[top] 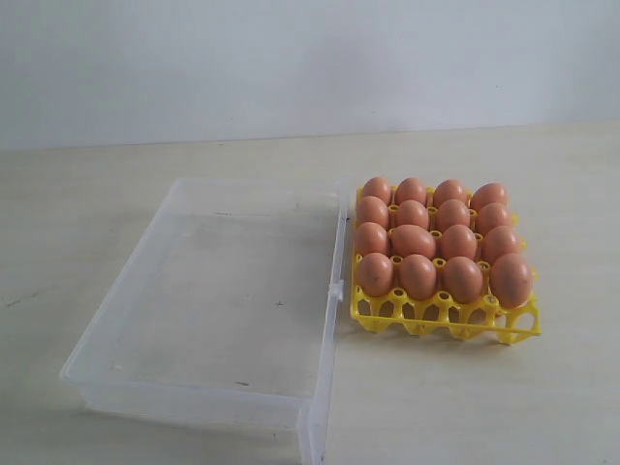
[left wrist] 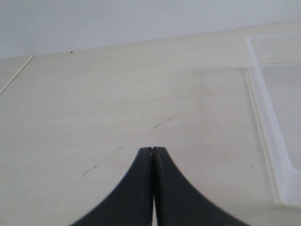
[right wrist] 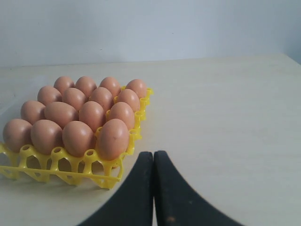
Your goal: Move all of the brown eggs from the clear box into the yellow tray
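The yellow tray (top: pixel 446 325) stood on the pale table (top: pixel 552 397), well short of its far edge. The brown eggs (top: pixel 414 241) filled it in four rows of four, one per cup, and one inner egg lay tilted on its side. The clear box (top: pixel 213 291) lay just beside the tray, its latch-tab wall facing the tray's side. The left gripper (left wrist: pixel 153 150) hovered over bare table near a box corner, jaws pressed together on nothing. The right gripper (right wrist: pixel 153 154) hung near the tray's corner, jaws likewise together and holding nothing.
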Tool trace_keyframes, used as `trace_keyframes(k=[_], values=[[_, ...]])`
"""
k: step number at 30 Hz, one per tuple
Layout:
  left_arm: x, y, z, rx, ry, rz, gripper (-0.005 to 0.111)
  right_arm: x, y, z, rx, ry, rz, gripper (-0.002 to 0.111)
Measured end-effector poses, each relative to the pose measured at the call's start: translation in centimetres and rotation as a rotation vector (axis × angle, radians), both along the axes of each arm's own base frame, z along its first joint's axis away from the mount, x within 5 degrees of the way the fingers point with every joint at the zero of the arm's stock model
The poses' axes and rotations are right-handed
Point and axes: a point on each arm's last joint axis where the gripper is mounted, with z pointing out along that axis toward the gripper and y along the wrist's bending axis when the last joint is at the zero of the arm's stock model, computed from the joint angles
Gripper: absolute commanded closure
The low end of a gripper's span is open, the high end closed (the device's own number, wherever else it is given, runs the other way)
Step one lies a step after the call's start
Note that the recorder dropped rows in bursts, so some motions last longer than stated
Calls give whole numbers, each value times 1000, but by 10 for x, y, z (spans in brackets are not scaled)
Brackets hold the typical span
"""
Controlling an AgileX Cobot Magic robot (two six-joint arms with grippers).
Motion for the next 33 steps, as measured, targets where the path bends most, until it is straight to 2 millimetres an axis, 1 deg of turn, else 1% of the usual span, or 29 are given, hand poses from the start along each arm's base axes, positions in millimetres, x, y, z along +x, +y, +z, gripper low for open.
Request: trace_keyframes(k=[25, 33], values=[[0, 0, 0, 0, 0, 0, 107, 0, 0, 0, 0, 0, 2, 108], [0, 0, 0, 0, 0, 0, 107, -1, 6, 0, 2, 0, 116, 108]])
